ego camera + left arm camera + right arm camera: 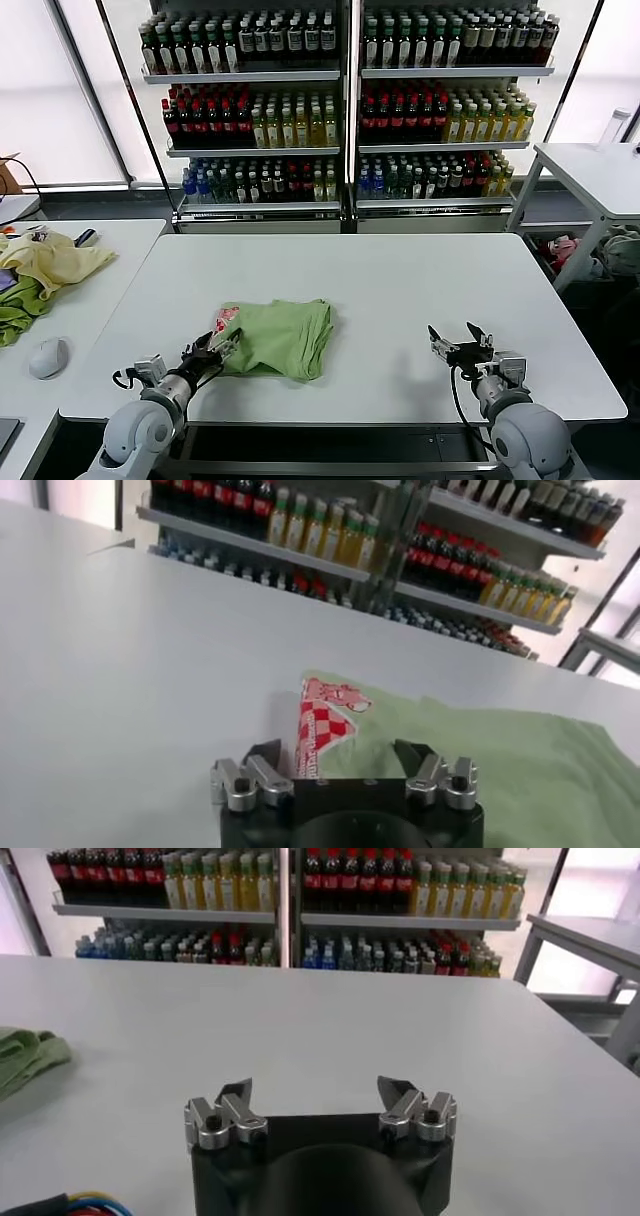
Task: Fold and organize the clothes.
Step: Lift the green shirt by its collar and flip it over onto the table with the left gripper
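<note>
A light green shirt [283, 337] lies folded and rumpled on the white table [420, 270], left of its middle. One corner with a red-pink checked print [227, 320] points toward my left arm. My left gripper [222, 347] is at that corner, low over the table, its jaws apart with the printed edge [322, 723] between them. In the left wrist view the green cloth [490, 755] spreads out beyond the fingers [266, 755]. My right gripper [458, 340] hovers open over bare table near the front right, away from the shirt, whose edge [25, 1055] shows far off.
A side table at the left holds a heap of yellow and green clothes [45, 265] and a white mouse [48, 357]. Shelves of bottles [340, 90] stand behind the table. Another white table [595, 170] stands at the back right.
</note>
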`<action>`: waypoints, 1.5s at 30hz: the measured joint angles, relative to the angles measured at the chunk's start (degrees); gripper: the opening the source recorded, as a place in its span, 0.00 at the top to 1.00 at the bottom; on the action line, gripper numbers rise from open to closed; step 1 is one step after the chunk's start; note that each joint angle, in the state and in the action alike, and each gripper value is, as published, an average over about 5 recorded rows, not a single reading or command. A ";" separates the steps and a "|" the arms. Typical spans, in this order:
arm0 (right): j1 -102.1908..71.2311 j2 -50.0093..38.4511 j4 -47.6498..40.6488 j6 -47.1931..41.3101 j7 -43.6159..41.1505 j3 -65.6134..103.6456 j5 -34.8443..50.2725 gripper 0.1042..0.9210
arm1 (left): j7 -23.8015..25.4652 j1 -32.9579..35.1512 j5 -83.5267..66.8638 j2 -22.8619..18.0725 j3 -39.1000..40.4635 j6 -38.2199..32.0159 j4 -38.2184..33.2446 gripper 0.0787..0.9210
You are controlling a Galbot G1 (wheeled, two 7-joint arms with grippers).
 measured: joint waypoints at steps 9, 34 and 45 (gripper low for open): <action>-0.78 -0.14 0.82 0.00 0.05 0.64 0.00 0.12 | 0.95 -0.57 -6.94 -0.77 -1.82 1.47 2.36 0.62; -0.79 -0.41 1.97 -0.01 0.16 0.92 0.58 0.12 | -0.96 -0.63 -32.25 0.37 -16.77 5.37 0.65 0.95; 0.03 0.51 1.71 0.11 0.09 0.31 0.60 0.12 | -3.01 -0.87 -31.73 7.48 -26.23 5.87 -4.78 0.95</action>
